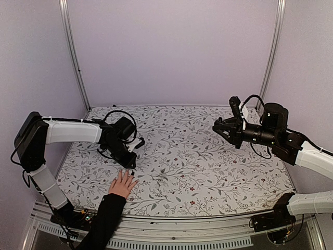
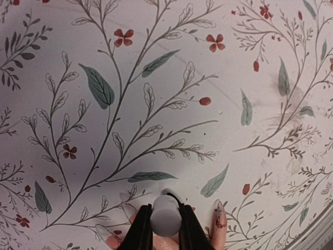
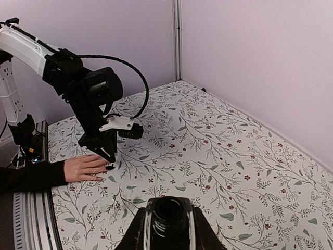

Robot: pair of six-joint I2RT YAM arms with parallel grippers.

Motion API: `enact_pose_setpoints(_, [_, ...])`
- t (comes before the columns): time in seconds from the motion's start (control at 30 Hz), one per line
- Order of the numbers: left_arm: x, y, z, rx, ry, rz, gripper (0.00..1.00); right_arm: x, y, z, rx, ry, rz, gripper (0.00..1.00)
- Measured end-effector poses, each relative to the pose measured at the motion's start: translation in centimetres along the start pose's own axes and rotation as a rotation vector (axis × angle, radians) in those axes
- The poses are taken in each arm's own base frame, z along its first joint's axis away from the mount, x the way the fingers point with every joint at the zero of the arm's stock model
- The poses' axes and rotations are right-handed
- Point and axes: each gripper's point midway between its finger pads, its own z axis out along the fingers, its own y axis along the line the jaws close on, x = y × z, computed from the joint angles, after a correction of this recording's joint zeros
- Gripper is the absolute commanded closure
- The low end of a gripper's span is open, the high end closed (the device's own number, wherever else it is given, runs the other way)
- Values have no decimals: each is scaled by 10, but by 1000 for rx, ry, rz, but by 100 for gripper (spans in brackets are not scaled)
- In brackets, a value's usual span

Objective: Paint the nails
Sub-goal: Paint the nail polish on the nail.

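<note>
A light-skinned hand (image 1: 123, 183) in a black sleeve (image 1: 104, 219) lies flat with spread fingers at the table's near left. In the left wrist view its long nails (image 2: 127, 209) show pale, and one finger (image 2: 219, 223) carries reddish smears. My left gripper (image 2: 165, 207) hovers right over the fingertips, shut on a white brush cap (image 2: 166, 221). A dark brush stem (image 2: 182, 200) points down at a finger. My right gripper (image 3: 168, 209) hangs high at the right, shut on an open dark bottle (image 3: 169, 225). From that view the hand (image 3: 83, 167) and a dark tip (image 3: 110, 167) show below the left gripper (image 3: 104, 151).
A floral cloth (image 1: 197, 166) covers the table. Lilac walls close the back and sides, with metal posts (image 1: 73, 52) in the corners. A ribbed rail (image 1: 182, 240) runs along the near edge. The left arm's cable (image 1: 122, 115) loops above its wrist.
</note>
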Motion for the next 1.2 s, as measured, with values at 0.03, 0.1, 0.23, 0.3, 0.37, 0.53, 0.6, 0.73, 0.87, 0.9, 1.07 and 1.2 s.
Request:
enact_pose_setpoints(0.03, [-1, 0, 0, 0, -2, 1, 100, 0, 0, 0, 0, 0, 0, 100])
enact_pose_setpoints(0.1, [-2, 0, -1, 0, -5, 3, 100, 0, 0, 0, 0, 0, 0, 100])
enact_pose_setpoints(0.23, [-6, 0, -3, 1, -15, 8, 100, 0, 0, 0, 0, 0, 0, 100])
enact_pose_setpoints(0.3, [-7, -1, -4, 1, -18, 8, 100, 0, 0, 0, 0, 0, 0, 100])
enact_pose_setpoints(0.37, [-9, -1, -5, 1, -22, 9, 100, 0, 0, 0, 0, 0, 0, 100])
enact_pose_setpoints(0.53, [-12, -1, -6, 1, -30, 12, 100, 0, 0, 0, 0, 0, 0, 100])
enact_pose_setpoints(0.6, [-13, -1, -7, 1, -32, 12, 100, 0, 0, 0, 0, 0, 0, 100])
enact_pose_setpoints(0.73, [-15, -2, -11, 2, -41, 12, 100, -1, 0, 0, 0, -2, -1, 100])
enact_pose_setpoints(0.87, [-16, -3, -19, 5, -54, 11, 100, -3, 1, -2, 0, -8, -3, 100])
enact_pose_setpoints(0.9, [-16, -3, -21, 7, -57, 10, 100, -3, 1, -2, 0, -10, -4, 100])
enact_pose_setpoints(1.07, [-13, -6, -21, 8, -53, 9, 100, -4, 1, -3, 0, -11, -5, 100])
enact_pose_setpoints(1.2, [-9, -8, -19, 7, -40, 13, 100, -4, 1, -3, 0, -11, -5, 100])
